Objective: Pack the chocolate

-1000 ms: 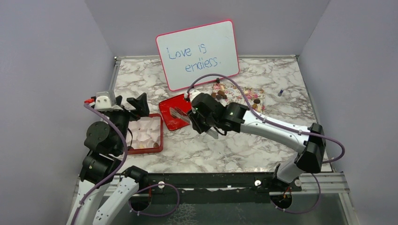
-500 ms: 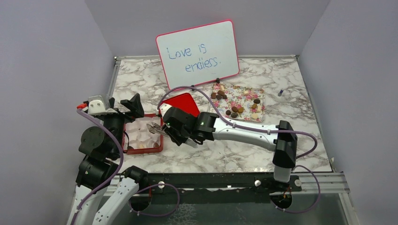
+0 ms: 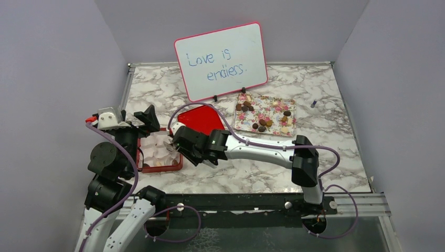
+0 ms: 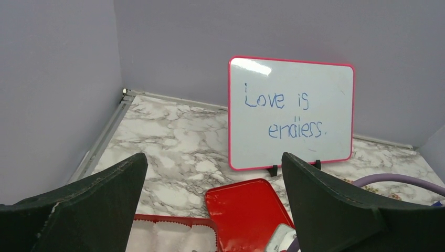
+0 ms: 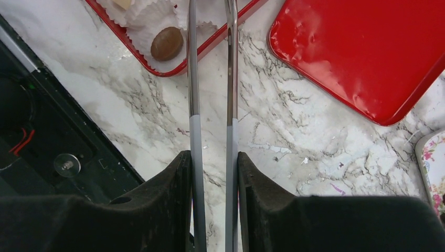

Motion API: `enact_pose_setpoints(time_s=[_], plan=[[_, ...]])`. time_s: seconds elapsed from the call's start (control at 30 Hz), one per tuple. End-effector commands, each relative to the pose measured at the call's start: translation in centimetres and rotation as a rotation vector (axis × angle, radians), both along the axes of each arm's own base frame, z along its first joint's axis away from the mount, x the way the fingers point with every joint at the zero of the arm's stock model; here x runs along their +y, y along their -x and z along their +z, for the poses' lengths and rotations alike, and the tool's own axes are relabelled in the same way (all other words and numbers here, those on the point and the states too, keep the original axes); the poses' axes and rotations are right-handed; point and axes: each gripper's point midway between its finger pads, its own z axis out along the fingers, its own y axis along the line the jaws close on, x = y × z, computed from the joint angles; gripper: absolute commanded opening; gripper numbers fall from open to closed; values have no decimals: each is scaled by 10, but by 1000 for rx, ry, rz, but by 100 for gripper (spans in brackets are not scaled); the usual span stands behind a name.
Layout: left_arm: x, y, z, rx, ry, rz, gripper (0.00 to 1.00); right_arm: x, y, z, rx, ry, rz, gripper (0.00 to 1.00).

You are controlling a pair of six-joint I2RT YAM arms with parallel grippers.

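**A:** Right side first. The right tool (image 5: pixel 211 157) is clamped on a pair of thin silver metal tongs (image 5: pixel 210 79). Both blades run straight out from between its pads, with a narrow gap between them.

**B:** Pointing where?

**A:** At the glossy red box (image 5: pixel 178 68) lined with white pleated paper cups (image 5: pixel 152 23). The tongs' long axis crosses the box's rim close to its near right corner. From above, the tips sit over the cups on the box's right side.

**B:** Chocolate?

**A:** One round brown chocolate piece (image 5: pixel 167 43) lies in the corner cup, just left of the left blade and apart from it. Other pieces lie in the box's near cups too, and the rest, dark and light brown chocolate pieces (image 3: pixel 261 122), lie on the flower-patterned tray (image 3: pixel 270 107). That is well apart to the right, beyond the flat red lid (image 3: pixel 202 118) on the marbled surface (image 5: pixel 273 131).

**B:** Anything between the tips?

**A:** Cannot tell. The tips fall outside the wrist view and the overhead view is too small. Possibly a piece, unconfirmed.

**B:** Left side?

**A:** The left tool (image 4: pixel 212 157) is spread wide and empty, by the box's far left corner, facing the pink-framed white board (image 4: pixel 291 113). It is nearer the box than the tray, but carries no tongs.

**B:** Judgement?

**A:** The coming move turns on which cup lies under the tips. It should be a free cup ahead along the blades, clear of the filled near cups. This is the right arm's job.
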Motion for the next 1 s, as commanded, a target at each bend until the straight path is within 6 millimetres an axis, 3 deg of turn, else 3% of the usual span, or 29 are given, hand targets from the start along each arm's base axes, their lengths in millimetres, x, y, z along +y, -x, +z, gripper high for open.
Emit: enact_pose_setpoints(time_s=[0.0,0.7,0.97], plan=[[5,3,2,-11,-11,23,99,-2,-9,7,-58,26,-28,32],[2,0,-1,-3,-16,13,99,-4,-10,15,-91,48,-31,42],[-8,-10,-15,29,-23,-20,99,-3,-4,44,-83,-61,-29,42]])
